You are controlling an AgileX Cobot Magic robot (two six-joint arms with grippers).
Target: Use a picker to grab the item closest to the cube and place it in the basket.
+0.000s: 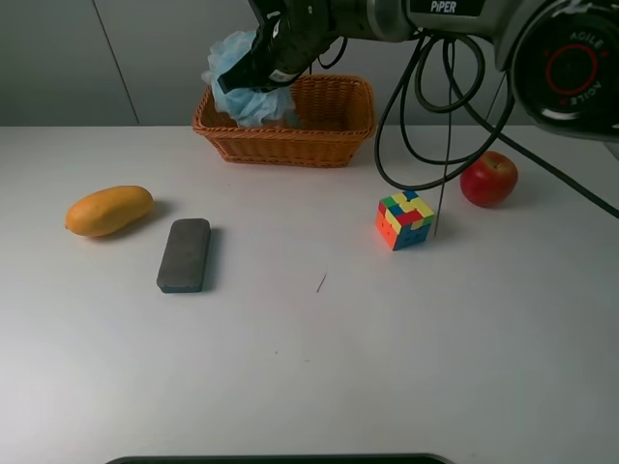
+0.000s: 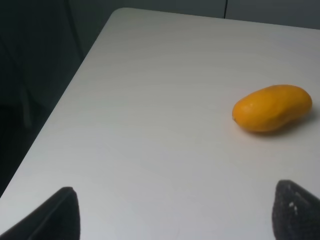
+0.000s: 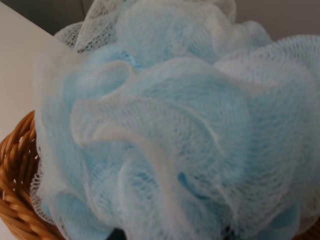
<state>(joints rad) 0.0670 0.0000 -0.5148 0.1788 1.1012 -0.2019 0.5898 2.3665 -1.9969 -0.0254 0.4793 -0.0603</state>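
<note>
A light blue mesh bath loofah (image 1: pixel 244 95) hangs over the left end of the woven orange basket (image 1: pixel 319 145) at the back of the table. My right gripper (image 1: pixel 259 68) is shut on the loofah from above. In the right wrist view the loofah (image 3: pixel 165 125) fills the frame and hides the fingers, with the basket rim (image 3: pixel 15 165) just below it. The multicoloured cube (image 1: pixel 404 219) sits right of centre. My left gripper (image 2: pixel 175 215) is open and empty, high over the table's left part.
A red apple (image 1: pixel 488 179) lies right of the cube. An orange mango (image 1: pixel 108 210) lies at the left and also shows in the left wrist view (image 2: pixel 272 108). A grey block (image 1: pixel 184 254) lies beside it. Black cables (image 1: pixel 426 116) hang above the cube.
</note>
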